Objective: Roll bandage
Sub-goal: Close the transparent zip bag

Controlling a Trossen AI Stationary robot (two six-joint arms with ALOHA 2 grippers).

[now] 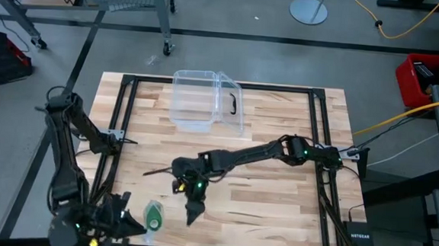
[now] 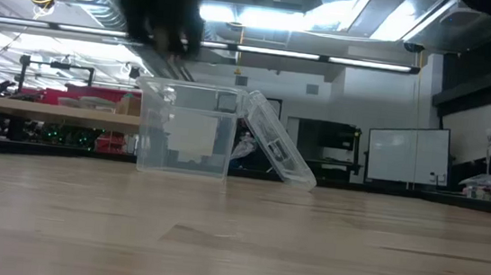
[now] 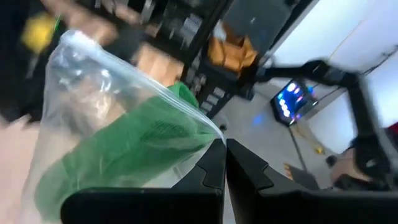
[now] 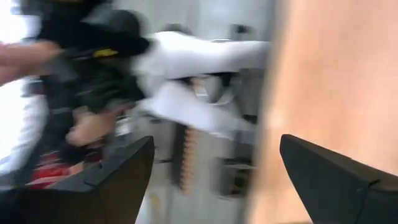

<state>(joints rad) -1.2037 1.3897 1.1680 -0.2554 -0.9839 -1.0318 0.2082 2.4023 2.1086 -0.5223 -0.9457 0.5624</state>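
arms: dark, jointed | lights: green on wrists | fingers (image 4: pixel 336 180): black, wedge-shaped

Clear plastic box (image 2: pixel 185 130) on wooden table (image 2: pixel 235 245), lid (image 2: pixel 279 150) leaning beside it

A grey concrete floor (image 1: pixel 231 55) surrounds the pale wooden-plank table (image 1: pixel 276 195). Beyond its far edge, bright ceiling strip lights (image 2: pixel 266 18) shine over a long cluttered workbench (image 2: pixel 40 109) at left and white boards (image 2: pixel 407 153) at right.
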